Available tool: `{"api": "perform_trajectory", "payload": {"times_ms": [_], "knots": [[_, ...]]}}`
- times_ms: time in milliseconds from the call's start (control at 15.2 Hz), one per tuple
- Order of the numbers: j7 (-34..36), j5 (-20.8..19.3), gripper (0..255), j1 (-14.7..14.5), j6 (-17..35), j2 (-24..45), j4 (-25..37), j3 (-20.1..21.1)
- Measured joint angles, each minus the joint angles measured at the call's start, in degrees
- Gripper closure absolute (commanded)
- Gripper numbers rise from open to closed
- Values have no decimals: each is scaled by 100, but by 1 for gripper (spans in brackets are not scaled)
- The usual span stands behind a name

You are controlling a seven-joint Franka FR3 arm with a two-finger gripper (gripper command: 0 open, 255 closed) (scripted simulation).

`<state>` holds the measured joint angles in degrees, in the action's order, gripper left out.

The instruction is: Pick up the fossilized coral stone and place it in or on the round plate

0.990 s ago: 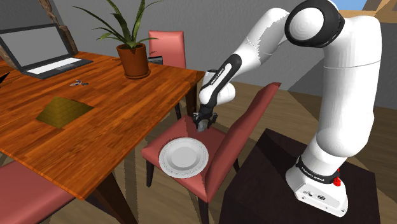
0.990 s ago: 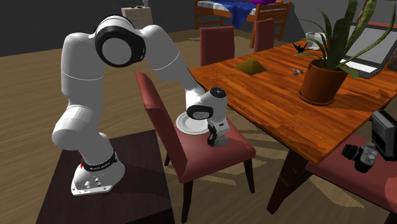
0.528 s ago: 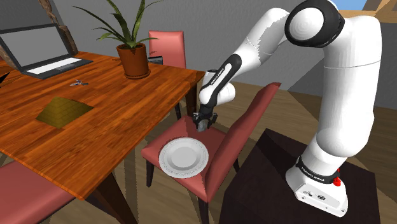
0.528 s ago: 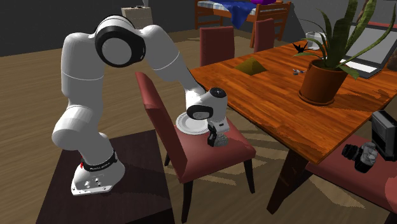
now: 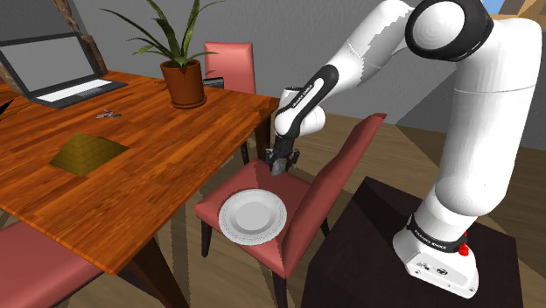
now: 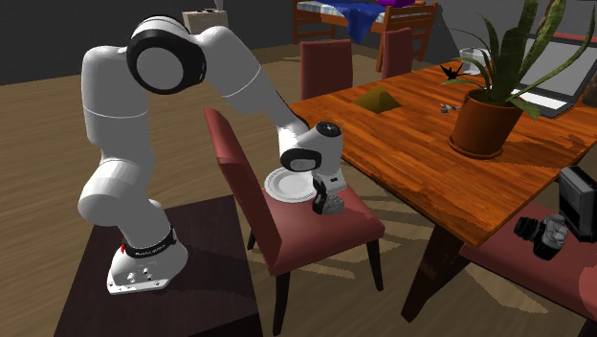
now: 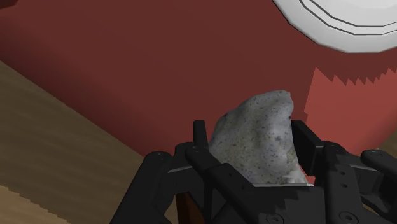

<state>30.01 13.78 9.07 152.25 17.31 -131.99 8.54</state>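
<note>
A speckled grey coral stone (image 7: 257, 137) sits clasped between my two black fingers, and my gripper (image 7: 251, 135) is shut on it. In the shoulder view the gripper (image 5: 278, 165) hangs with the stone just above the far part of a red chair seat (image 5: 302, 197). The round white plate (image 5: 253, 214) lies on the same seat, nearer the camera than the gripper and apart from it. From the second exterior view the stone (image 6: 332, 203) hangs to the right of the plate (image 6: 285, 187), just over the cushion.
The chair's red backrest (image 5: 337, 179) rises close to the gripper's right in the shoulder view. A wooden table (image 5: 131, 166) edges the seat on the left, carrying a potted plant (image 5: 183, 80), a laptop (image 5: 52, 74) and a small pyramid (image 5: 86, 153). The dark stand (image 5: 376, 254) is lower right.
The arm has straightened upward and the gripper has risen a little with the stone in it, off the chair seat. The plate has not moved.
</note>
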Motion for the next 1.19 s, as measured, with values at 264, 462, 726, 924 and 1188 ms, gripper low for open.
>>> {"api": "perform_trajectory", "payload": {"times_ms": [264, 462, 726, 924, 1188], "knots": [[67, -31, 255, -6, -269, -269, 4, -10], [110, -54, 255, -4, -471, -461, 16, -18], [164, -77, 255, -2, -732, -708, 31, -24], [453, -96, 255, -173, -704, -851, -97, 83], [1011, -127, 255, -503, -519, -980, -331, 306]]}}
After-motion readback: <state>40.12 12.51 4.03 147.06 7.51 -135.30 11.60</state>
